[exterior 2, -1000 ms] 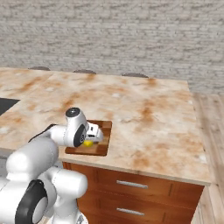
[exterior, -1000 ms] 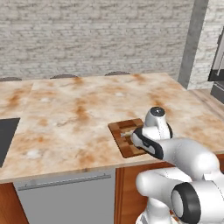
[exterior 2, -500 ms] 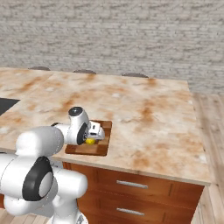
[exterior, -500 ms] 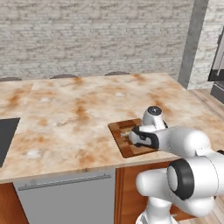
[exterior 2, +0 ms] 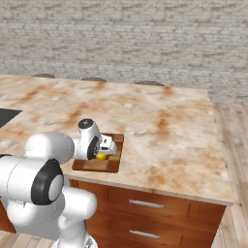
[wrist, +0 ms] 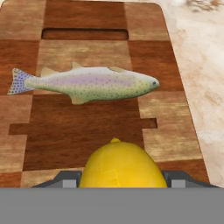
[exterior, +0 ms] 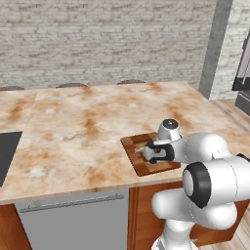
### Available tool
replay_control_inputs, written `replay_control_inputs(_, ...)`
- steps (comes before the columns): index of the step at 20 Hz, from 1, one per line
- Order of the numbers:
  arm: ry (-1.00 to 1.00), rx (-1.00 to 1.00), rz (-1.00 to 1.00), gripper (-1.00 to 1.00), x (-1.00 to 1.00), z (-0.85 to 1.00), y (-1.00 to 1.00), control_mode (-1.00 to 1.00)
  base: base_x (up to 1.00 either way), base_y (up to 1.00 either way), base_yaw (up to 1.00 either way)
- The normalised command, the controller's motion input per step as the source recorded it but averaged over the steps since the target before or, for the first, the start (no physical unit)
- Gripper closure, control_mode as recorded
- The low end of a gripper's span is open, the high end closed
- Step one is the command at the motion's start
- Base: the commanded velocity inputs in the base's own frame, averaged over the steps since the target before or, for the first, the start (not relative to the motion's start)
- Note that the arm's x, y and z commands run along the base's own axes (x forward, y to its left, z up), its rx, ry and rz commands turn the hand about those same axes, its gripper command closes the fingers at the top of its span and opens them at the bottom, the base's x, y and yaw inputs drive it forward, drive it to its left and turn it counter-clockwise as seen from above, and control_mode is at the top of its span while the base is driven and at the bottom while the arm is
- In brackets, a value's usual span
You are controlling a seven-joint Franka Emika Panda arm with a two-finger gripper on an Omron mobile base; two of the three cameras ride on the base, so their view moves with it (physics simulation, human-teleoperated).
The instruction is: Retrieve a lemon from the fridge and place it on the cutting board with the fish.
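The dark reddish-brown cutting board (wrist: 83,131) lies near the counter's front edge (exterior: 142,167) (exterior 2: 94,166). The speckled silvery-green fish (wrist: 87,83) lies across its middle. My gripper (wrist: 122,180) hovers low over the near part of the board (exterior: 147,154) (exterior 2: 104,150), shut on the bright yellow lemon (wrist: 122,164) (exterior 2: 100,156). The lemon sits between the two finger tips (wrist: 70,178), just short of the fish and apart from it. The fridge is out of view.
The board rests on a wide beige marbled countertop (exterior: 88,122). A black inset (exterior: 7,154) sits at the counter's left end. Wooden drawers (exterior 2: 145,206) run under the front edge, and a brick wall (exterior: 107,39) stands behind.
The hand has stayed over the board with the lemon in it. The arm's elbow and upper links have swung away from the cameras.
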Motion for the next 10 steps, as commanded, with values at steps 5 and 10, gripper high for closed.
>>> replay_control_inputs(5,0.0,0.0,0.0,1.0,0.0,-0.11,0.0,-1.0,0.0,0.0,0.0)
replay_control_inputs(10,0.0,0.0,0.0,-1.0,0.0,-0.1,0.0,-1.0,0.0,0.0,0.0)
